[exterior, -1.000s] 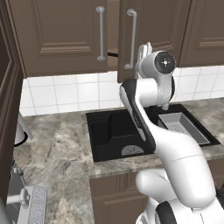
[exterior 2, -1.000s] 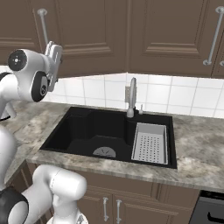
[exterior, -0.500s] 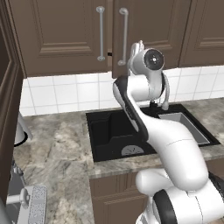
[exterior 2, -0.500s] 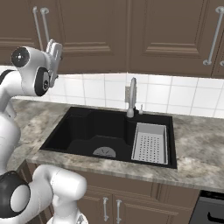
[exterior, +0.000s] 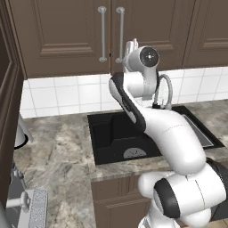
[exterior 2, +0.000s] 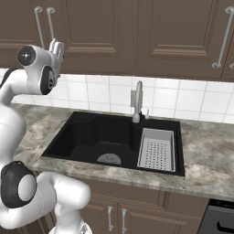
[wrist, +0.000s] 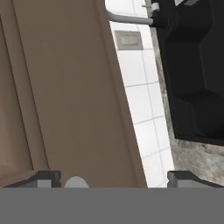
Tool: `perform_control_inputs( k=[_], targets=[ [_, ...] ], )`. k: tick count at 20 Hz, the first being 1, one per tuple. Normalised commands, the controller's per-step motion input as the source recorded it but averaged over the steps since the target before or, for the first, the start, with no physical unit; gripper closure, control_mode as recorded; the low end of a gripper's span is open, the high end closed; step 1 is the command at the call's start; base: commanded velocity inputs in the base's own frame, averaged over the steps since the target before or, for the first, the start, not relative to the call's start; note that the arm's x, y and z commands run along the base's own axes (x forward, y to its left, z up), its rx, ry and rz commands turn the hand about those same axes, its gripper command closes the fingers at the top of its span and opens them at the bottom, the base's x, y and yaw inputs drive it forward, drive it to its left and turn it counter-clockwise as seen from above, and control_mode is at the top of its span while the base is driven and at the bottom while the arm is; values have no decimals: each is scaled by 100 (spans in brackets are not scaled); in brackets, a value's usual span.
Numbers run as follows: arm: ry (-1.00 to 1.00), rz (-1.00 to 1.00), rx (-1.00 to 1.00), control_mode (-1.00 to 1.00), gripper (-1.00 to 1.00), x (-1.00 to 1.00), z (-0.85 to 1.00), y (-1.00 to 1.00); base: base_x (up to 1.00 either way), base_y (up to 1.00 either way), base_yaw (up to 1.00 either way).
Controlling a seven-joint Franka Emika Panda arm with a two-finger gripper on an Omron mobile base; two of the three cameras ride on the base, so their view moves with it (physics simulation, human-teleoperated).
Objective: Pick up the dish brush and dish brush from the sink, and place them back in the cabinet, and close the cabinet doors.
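Cabinet doors (exterior: 80,35): 2, w/ 2 handles (exterior: 103,34)

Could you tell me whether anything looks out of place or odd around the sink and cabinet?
Nothing stands out. The cabinet doors are shut and flush, the sink holds no brushes or spills, and its grey rack sits squarely. The open gripper is by the door handles, holding nothing.

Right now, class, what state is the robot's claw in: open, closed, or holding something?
Claw: open, fingers wide apart, holding nothing, up against the cabinet door.
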Motion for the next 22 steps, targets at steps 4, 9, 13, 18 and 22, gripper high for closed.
perform_control_inputs(
  k=[4, 9, 13, 18, 22],
  targets=[
    [0, 7, 0, -100, -100, 31, 6, 7, 0, 0, 0],
    [2, 6, 0, -100, -100, 32, 2, 0, 0, 0, 0],
    [1, 4, 0, -100, -100, 31, 0, 2, 0, 0, 0],
    [0, 2, 0, -100, -100, 32, -7, 8, 0, 0, 0],
    [0, 1, 0, -100, -100, 21, -9, 4, 0, 0, 0]
  ],
)
